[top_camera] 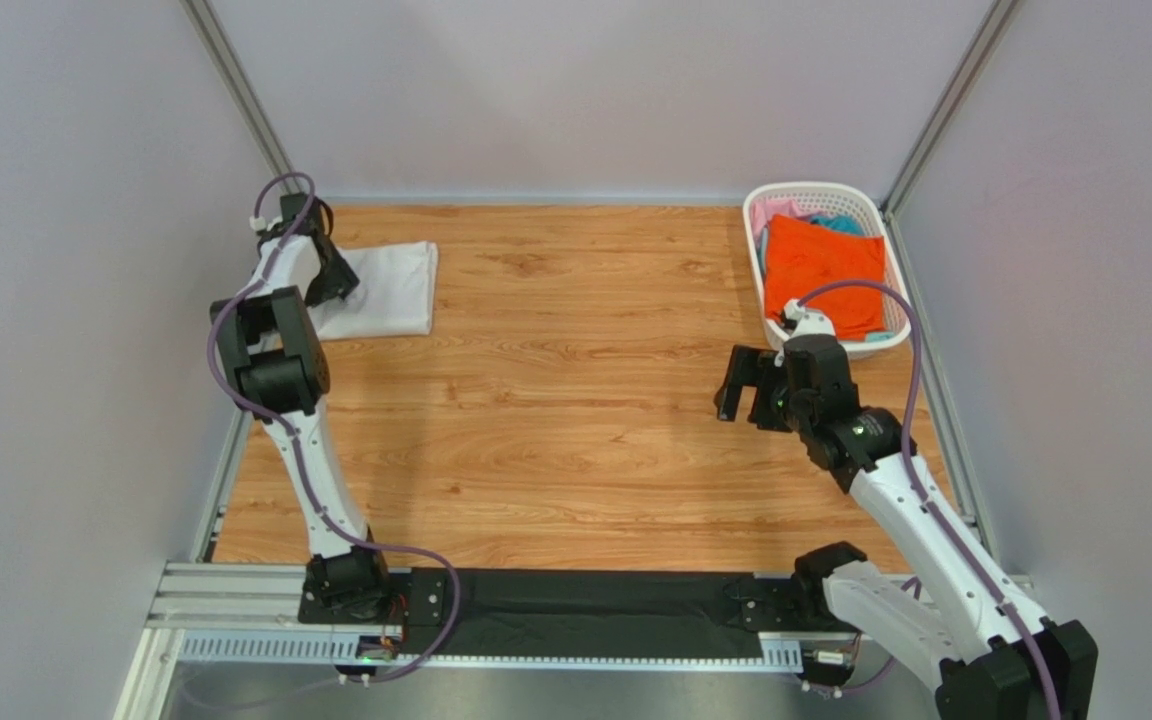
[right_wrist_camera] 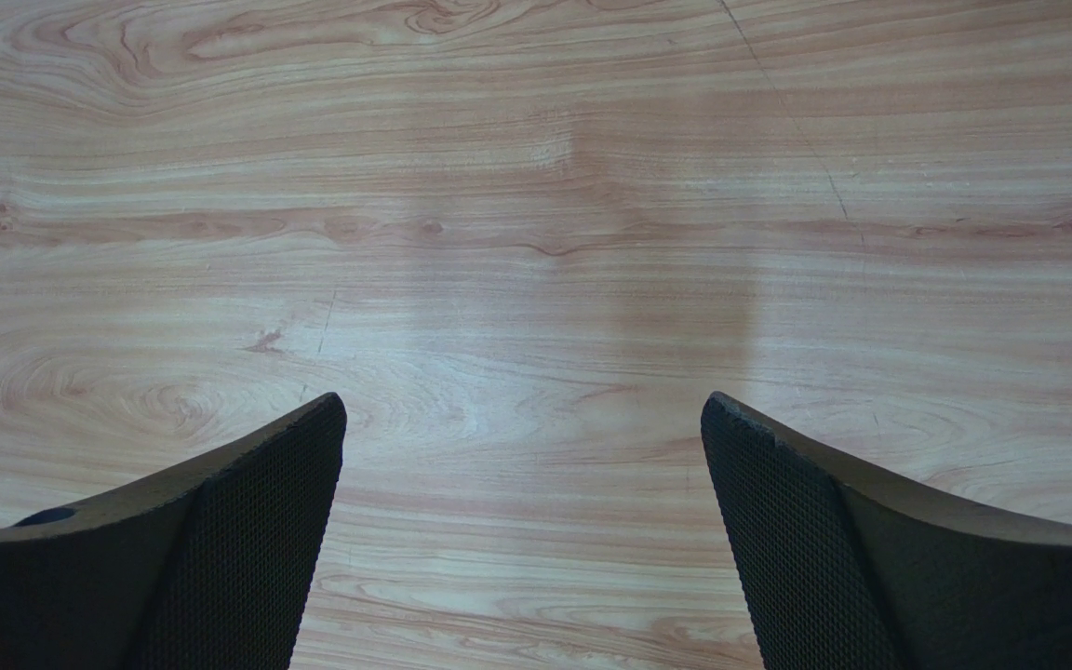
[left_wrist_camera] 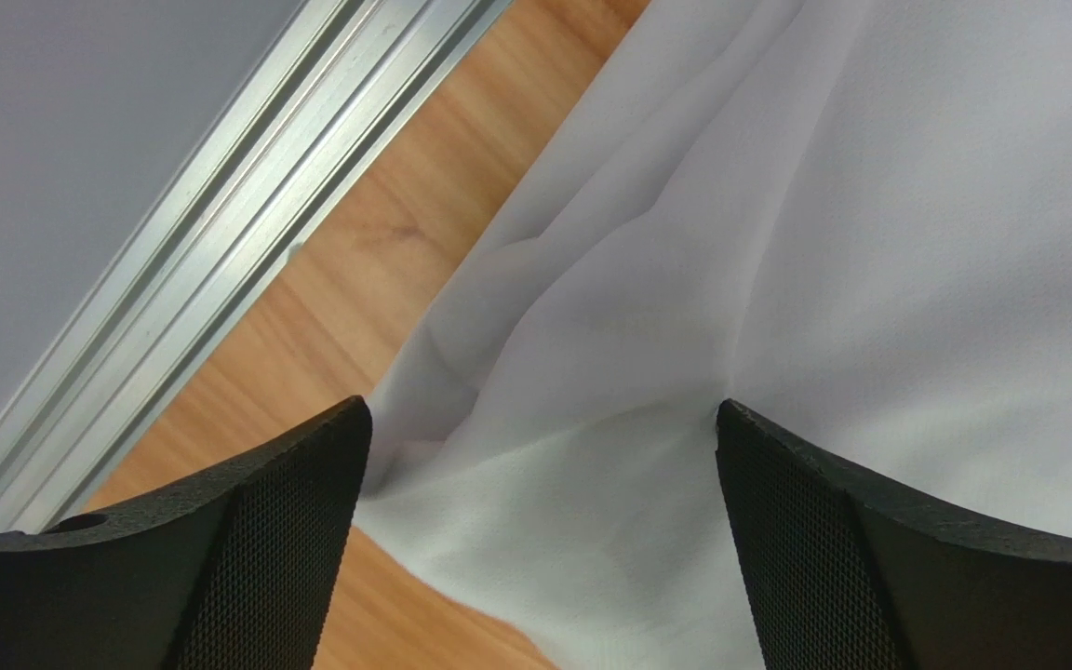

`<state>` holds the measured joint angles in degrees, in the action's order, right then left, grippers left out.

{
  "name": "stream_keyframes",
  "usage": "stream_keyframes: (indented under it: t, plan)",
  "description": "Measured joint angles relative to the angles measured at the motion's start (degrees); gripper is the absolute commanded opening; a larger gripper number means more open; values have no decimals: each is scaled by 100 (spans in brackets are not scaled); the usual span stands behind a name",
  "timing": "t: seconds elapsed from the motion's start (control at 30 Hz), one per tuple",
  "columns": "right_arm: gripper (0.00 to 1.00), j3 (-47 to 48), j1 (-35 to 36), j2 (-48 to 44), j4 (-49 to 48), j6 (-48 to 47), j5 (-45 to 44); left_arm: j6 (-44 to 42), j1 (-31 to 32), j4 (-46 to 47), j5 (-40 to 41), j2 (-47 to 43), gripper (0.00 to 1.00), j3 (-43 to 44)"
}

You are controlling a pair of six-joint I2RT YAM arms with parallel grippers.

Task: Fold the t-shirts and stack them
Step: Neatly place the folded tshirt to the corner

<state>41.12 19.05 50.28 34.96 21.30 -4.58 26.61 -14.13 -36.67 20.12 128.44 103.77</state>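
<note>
Plain white cloth t-shirt [top_camera: 387, 288] lies folded in a flat rectangle at the far-left corner of the wooden table [top_camera: 567, 405]. The bright orange cloth t-shirt [top_camera: 826, 270] lies folded flat on top in the white plastic lattice basket [top_camera: 823, 192] at far right, w/ bits of teal cloth [top_camera: 844, 224] and pink cloth [top_camera: 772, 210] showing behind it. All look thin, light and limp: they'll sag, crease and drag along the wood, won't hold shape, not fragile. Best bet is prob. to pinch a hem, shoulder or corner thru all layers rather than mid-panel; for the orange one, grab the top edge. Left gripper [left_wrist_camera: 542, 419] hangs over the white shirt's left edge, jaws spread wide, nothing clamped; soft folds run under the gap, and a crease meets the right-hand finger [left_wrist_camera: 835, 559], so it may be touching, can't tell. Right gripper [right_wrist_camera: 521, 412] is also spread wide & empty over bare wood, near the basket but apart from it.
</note>
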Motion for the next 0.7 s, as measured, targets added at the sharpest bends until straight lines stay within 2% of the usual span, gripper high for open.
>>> stream_keyframes:
  t: [0.23, 0.37, 0.7]
  plan:
    - [100, -2, 0, -9, -4, 0, 125, 319, 0, 162, 201, -531, 100, -472]
    - [100, -2, 0, -13, -15, -2, 232, 380, 4, 404, 37, -713, 100, -765]
    - [100, -4, 0, -13, -57, -15, 531, 415, 227, 1451, -424, -1934, 100, -2297]
